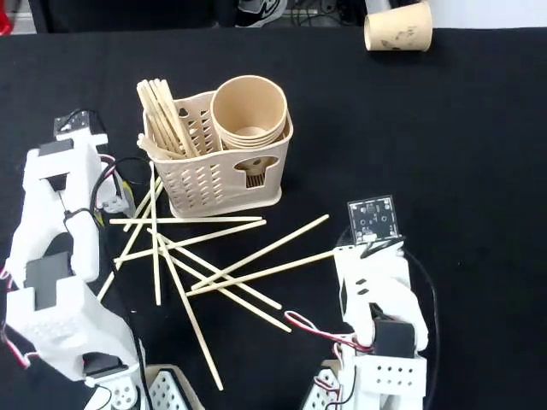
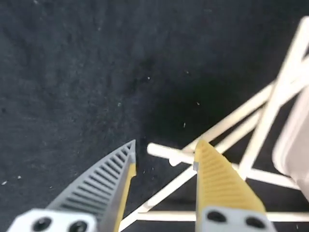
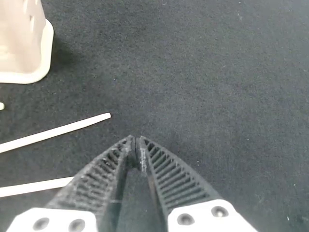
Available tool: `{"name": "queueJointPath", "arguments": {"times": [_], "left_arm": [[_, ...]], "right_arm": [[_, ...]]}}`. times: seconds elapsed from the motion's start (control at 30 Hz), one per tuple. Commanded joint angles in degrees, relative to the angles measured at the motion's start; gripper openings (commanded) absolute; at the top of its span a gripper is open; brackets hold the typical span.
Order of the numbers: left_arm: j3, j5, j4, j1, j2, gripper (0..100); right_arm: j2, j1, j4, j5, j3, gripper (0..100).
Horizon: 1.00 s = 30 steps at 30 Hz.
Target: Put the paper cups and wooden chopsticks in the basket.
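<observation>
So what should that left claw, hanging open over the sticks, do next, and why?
Probably come straight down a little and close. The left gripper is open, and the end of one chopstick shows between its fingers on the black table, so it looks lined up for a grab. Plenty of loose chopsticks lie beside the basket, waiting to go in.

The worktop (image 1: 479,154), covered in black cloth, is carrying three groups of items. The basket (image 1: 218,184) is standing upright on it, toward the left arm's side. Loose wooden chopsticks (image 1: 197,220) are lying flat in a crossed scatter on the near side of the basket, several overlapping one another and some reaching up to its base. One paper cup (image 1: 397,27) is lying on its side at the far edge, well apart from the basket.
</observation>
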Motion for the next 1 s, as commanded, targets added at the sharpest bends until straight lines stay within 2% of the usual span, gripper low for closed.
{"name": "queueJointPath", "arguments": {"times": [0.0,0.1,0.23,0.4,0.67,0.9,0.97], "left_arm": [[0.0,0.4,0.2,0.7,2.5,19],[-0.5,0.4,2.9,0.8,4.5,16],[-1.5,0.4,3.3,0.0,4.0,2],[-3.1,0.8,3.4,-2.2,-0.1,3],[-3.9,0.9,3.5,-1.9,-7.5,3],[-1.9,0.3,13.1,-1.5,-11.2,3],[-0.4,-4.0,15.1,-1.5,-12.3,6]], "right_arm": [[-3.9,0.7,0.0,0.4,-0.2,1.5],[-3.9,0.7,0.0,0.4,-0.2,1.5],[-3.9,0.7,0.0,0.4,-0.2,1.5],[-3.9,0.7,0.0,0.4,-0.2,1.5],[-3.9,0.7,0.0,0.4,-0.2,1.5],[-4.0,0.7,0.0,0.4,-0.2,1.5],[-4.0,0.7,0.0,0.4,-0.2,1.5]]}}
